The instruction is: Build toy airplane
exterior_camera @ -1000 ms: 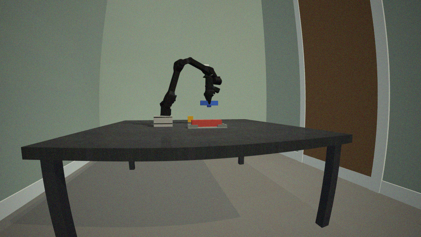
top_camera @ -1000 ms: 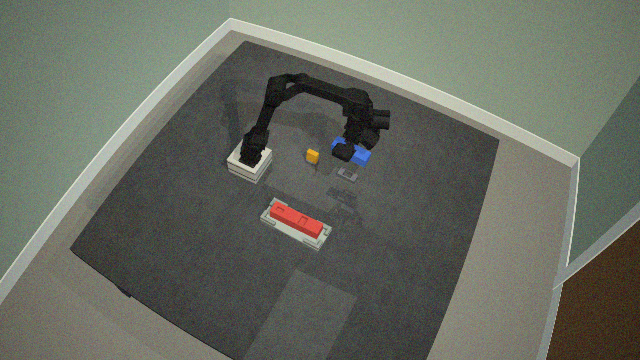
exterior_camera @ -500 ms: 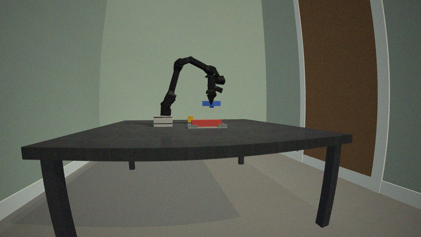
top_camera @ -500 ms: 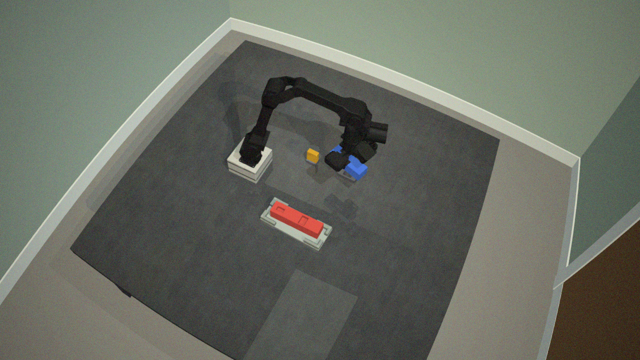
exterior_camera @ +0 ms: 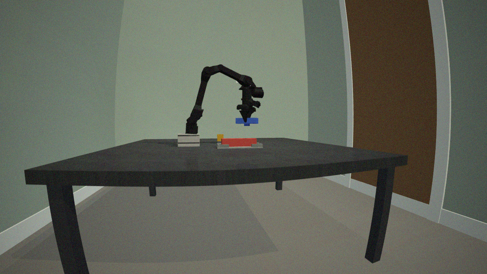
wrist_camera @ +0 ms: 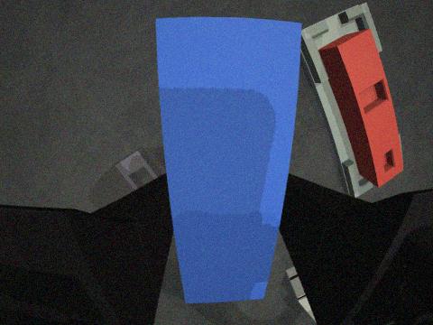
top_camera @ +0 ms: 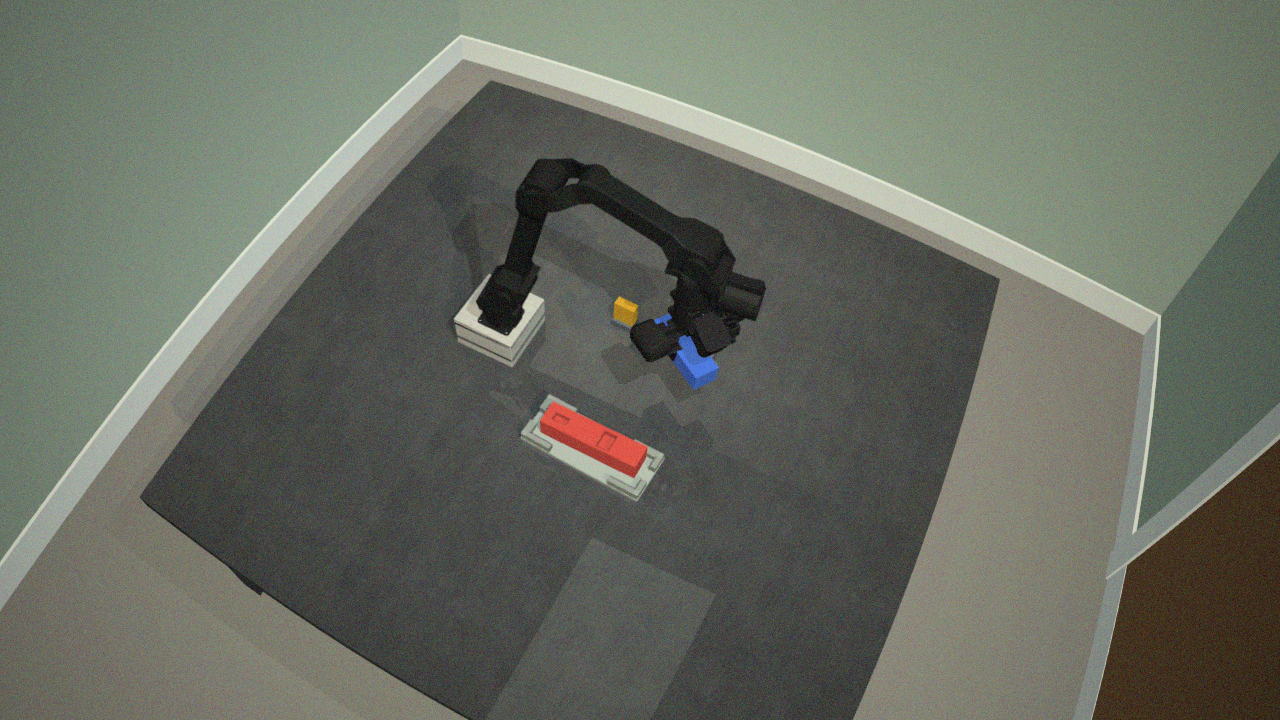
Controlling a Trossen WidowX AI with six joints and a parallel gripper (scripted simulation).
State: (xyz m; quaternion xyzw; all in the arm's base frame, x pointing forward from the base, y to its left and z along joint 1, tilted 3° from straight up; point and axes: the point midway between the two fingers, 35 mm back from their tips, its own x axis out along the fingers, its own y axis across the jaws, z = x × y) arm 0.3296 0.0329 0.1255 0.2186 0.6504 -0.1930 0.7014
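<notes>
On the dark table, the pincer gripped the blue wing aloft; the red fuselage sat in the cradle, nearer.

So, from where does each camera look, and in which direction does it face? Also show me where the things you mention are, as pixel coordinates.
Top: high above the table [top_camera: 375, 501], looking steeply down; whole arm visible.
Exterior: beyond the table's near edge, looking level across it; whole arm in side profile.
Wrist: on the arm, facing past its jaws, visible at both sides, along the blue wing [top_camera: 697, 367] [exterior_camera: 252, 120] [wrist_camera: 216, 149].
All three share the wing and red fuselage [top_camera: 586, 434] [exterior_camera: 238, 142] [wrist_camera: 367, 81].
</notes>
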